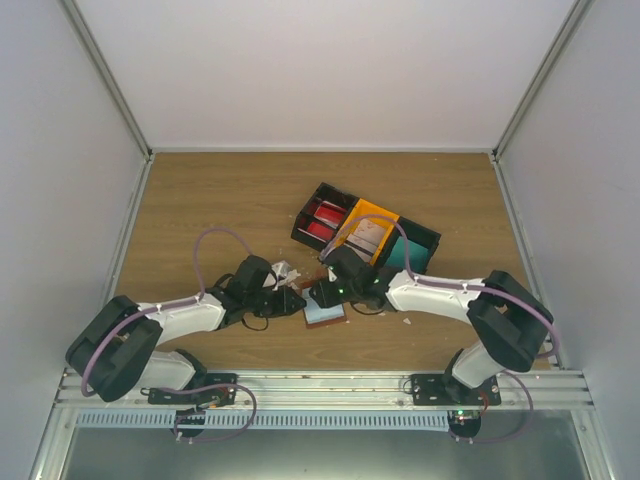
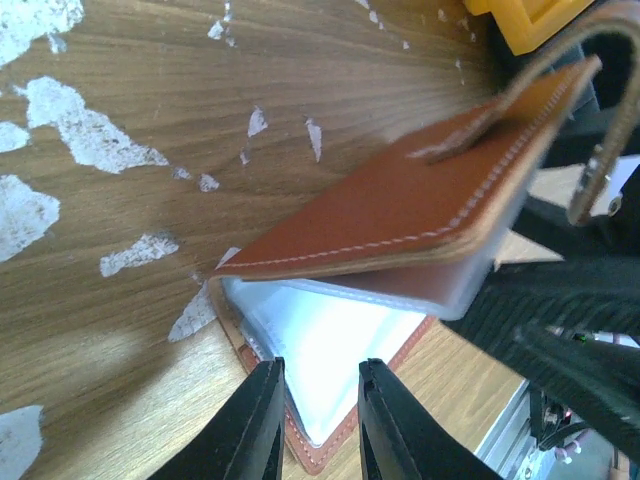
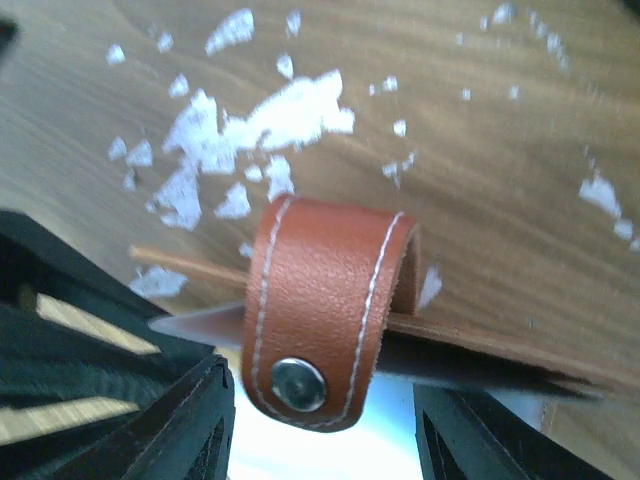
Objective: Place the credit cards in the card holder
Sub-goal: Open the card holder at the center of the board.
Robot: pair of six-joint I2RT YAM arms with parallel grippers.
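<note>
Lying on the table [image 1: 200, 210] near its middle, the card holder [image 2: 400, 210] is seen half open, its upper leaf raised over pale pockets. The left gripper [image 2: 318, 375] is narrowly parted at the lower leaf's corner; whether it is pinched cannot be told. The right gripper [image 3: 322, 395] is spread wide around the snap tab [image 3: 320, 300], which neither finger touches. Red cards [image 1: 320, 222] are seen in the bin [image 1: 322, 188].

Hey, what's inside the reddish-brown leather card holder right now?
The reddish-brown leather card holder lies half open, showing pale, translucent inner pockets. No coloured card shows in them. The raised flap covers the pockets nearer the fold, so their contents cannot be seen.
</note>
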